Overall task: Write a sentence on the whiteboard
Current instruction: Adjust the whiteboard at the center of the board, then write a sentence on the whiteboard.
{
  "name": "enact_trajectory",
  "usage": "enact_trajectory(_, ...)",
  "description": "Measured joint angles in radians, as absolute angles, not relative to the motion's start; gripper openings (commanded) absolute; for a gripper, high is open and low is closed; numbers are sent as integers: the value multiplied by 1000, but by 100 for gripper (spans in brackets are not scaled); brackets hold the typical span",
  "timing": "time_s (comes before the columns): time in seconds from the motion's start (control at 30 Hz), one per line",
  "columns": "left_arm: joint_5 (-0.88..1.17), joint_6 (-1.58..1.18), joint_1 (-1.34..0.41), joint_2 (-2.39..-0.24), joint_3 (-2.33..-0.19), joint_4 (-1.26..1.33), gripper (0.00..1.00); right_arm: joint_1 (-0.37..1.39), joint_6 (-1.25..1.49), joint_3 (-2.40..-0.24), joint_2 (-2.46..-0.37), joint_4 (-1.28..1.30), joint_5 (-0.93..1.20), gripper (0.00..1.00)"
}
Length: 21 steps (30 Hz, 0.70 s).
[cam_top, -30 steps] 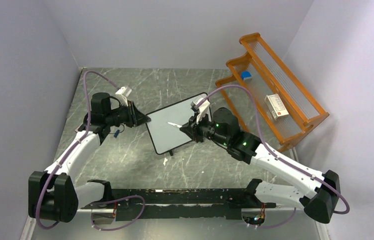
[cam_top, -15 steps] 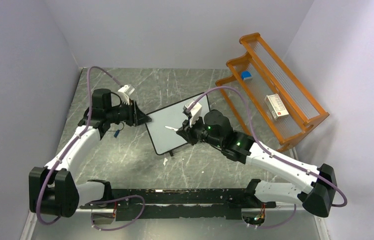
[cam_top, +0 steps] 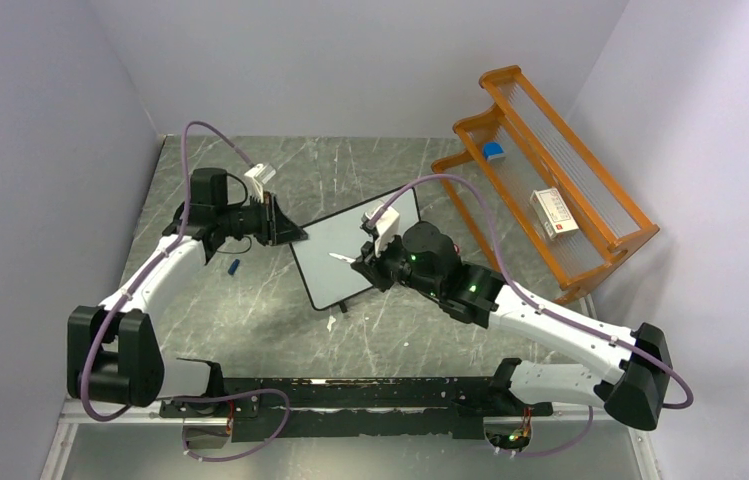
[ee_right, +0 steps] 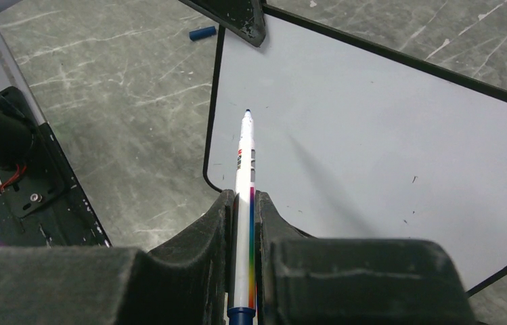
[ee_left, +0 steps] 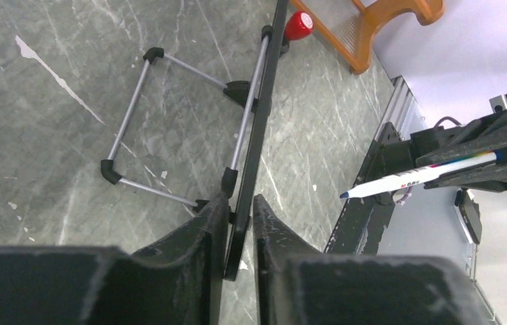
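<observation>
The whiteboard [cam_top: 332, 268] stands tilted on its wire stand [ee_left: 169, 122], its black-framed face [ee_right: 372, 135] bare white. No sentence is on it yet. My left gripper [cam_top: 295, 237] is shut on the board's upper left edge [ee_left: 264, 115], which runs between its jaws [ee_left: 239, 200]. My right gripper [cam_top: 362, 262] is shut on a white marker [ee_right: 245, 156] with a rainbow stripe. Its blue tip points at the left part of the board and hovers a little off the face. The left wrist view shows the marker [ee_left: 420, 177] apart from the board's edge.
An orange rack [cam_top: 550, 190] stands at the back right, holding a blue item [cam_top: 492, 150] and a white box [cam_top: 553, 212]. A blue cap [cam_top: 233, 267] lies on the table under my left arm. A red object [ee_left: 298, 26] sits to the right of the board.
My right gripper has moved left and slightly nearer with the marker, toward the board's left part. My left arm turned a little while staying on the board's edge.
</observation>
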State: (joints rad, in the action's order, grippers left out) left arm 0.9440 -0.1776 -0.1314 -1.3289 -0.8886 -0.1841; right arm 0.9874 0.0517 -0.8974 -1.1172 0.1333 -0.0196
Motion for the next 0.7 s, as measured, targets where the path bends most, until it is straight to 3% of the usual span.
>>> enact_trajectory(0.27,982,-170,-131,-1272,-831,-167,9,1009,47,-901,-1127,136,-51,0)
enact_trajectory(0.7,864,-116,-195,-1161,-785,-189,5,1158,39,-926,-1155,142,-239,0)
